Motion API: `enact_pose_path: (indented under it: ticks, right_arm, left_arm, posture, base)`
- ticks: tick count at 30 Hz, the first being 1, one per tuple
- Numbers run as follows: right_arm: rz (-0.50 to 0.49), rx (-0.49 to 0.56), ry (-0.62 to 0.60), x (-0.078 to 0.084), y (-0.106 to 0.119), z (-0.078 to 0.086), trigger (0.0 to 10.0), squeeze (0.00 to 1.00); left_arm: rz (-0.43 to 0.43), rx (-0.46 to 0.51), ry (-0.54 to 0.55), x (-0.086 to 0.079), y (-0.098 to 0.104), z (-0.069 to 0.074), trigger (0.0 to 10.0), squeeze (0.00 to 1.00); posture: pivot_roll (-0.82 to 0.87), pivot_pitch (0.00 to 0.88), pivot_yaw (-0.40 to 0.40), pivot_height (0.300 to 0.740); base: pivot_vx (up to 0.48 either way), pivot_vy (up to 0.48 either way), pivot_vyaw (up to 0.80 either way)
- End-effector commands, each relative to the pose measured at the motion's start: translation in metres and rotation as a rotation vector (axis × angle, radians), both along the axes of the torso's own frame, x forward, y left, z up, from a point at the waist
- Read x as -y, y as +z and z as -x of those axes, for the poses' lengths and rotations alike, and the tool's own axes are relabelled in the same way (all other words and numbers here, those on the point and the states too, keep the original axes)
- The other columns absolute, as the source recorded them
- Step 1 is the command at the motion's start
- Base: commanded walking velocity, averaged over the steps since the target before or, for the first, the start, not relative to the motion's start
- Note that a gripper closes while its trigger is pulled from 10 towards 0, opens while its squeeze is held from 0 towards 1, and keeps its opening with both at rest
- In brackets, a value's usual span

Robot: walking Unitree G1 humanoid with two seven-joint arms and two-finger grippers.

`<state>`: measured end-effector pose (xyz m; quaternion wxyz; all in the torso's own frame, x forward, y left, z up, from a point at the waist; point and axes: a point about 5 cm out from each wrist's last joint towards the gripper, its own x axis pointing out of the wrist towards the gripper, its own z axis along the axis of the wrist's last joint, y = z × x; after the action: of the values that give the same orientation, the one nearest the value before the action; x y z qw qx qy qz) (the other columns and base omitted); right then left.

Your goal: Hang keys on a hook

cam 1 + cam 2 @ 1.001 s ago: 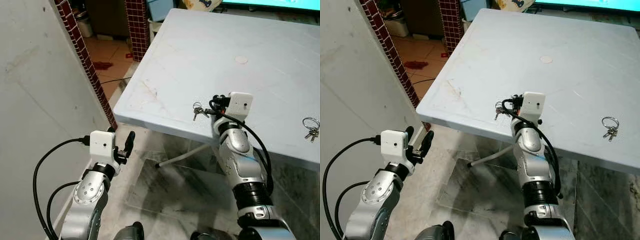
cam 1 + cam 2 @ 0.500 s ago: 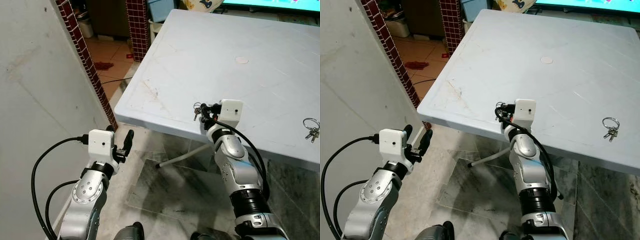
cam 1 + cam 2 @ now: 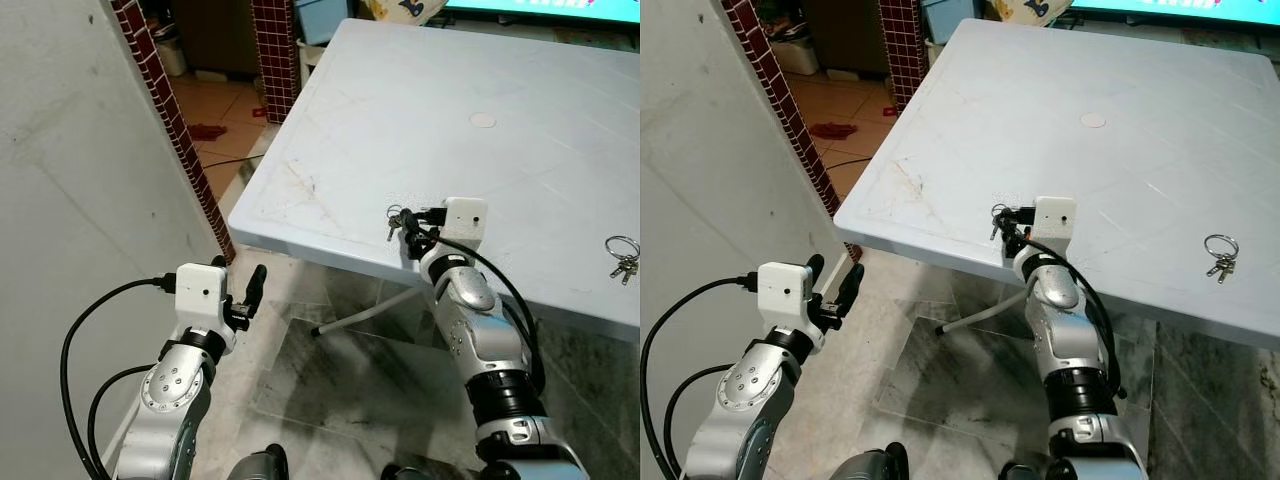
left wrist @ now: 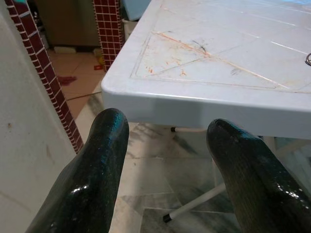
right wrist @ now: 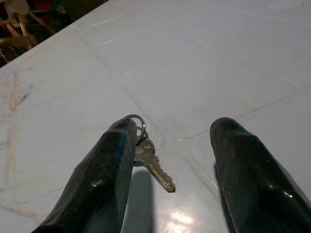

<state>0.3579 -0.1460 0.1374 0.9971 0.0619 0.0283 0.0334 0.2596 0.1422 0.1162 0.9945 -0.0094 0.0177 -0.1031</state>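
A small bunch of keys on a ring (image 3: 397,220) lies near the front edge of the white plastic table (image 3: 330,120). My right gripper (image 3: 415,230) is down at the tabletop right beside the bunch. In the right wrist view it (image 5: 175,127) stands open, and the ring and one key (image 5: 148,158) lie against the inside of one finger (image 5: 109,165). A second bunch of keys on a larger ring (image 3: 622,258) lies at the table's far right. My left gripper (image 3: 250,285) is open in front of the table's corner, holding nothing (image 4: 165,126).
A grey wall (image 3: 60,200) and a dark red tiled pillar (image 3: 165,110) stand close on the left. A table leg (image 3: 370,312) slants over the marble floor under the table. A small white disc (image 3: 483,120) sits mid-table.
My right gripper has dropped and shifted slightly left, down to the tabletop by the keys. The left arm has barely moved.
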Motion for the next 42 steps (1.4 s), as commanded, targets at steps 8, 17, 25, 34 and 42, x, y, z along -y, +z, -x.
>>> enact_pose_path:
  ticks: [8, 17, 25, 34, 42]
  right_arm:
    - [-0.018, -0.044, 0.077, -0.003, -0.007, -0.004, 10.0, 0.0]
    - [-0.011, -0.046, 0.098, -0.005, -0.008, -0.008, 10.0, 0.0]
    - [-0.001, -0.039, 0.11, -0.004, -0.004, -0.015, 10.0, 0.0]
    - [-0.007, -0.018, 0.123, -0.002, 0.005, -0.025, 10.0, 0.0]
    - [-0.04, -0.04, 0.136, -0.009, 0.004, -0.029, 10.0, 0.0]
  left_arm:
    - [-0.012, -0.011, -0.003, -0.001, -0.001, 0.003, 10.0, 0.0]
    - [-0.013, -0.011, 0.0, -0.002, 0.0, 0.003, 10.0, 0.0]
    - [-0.015, -0.011, -0.002, -0.003, 0.0, 0.003, 10.0, 0.0]
    - [-0.021, -0.013, 0.002, -0.005, 0.0, 0.004, 10.0, 0.0]
    - [-0.021, -0.012, 0.009, -0.006, 0.001, 0.005, 10.0, 0.0]
  posture:
    - [0.12, 0.167, 0.066, 0.74]
    - [0.13, 0.167, 0.065, 0.74]
    - [0.13, 0.166, 0.065, 0.74]
    - [0.14, 0.165, 0.068, 0.74]
    - [0.15, 0.167, 0.064, 0.74]
  base:
    - [0.0, 0.0, 0.0]
    - [0.0, 0.0, 0.0]
    - [0.0, 0.0, 0.0]
    - [0.0, 0.0, 0.0]
    - [0.0, 0.0, 0.0]
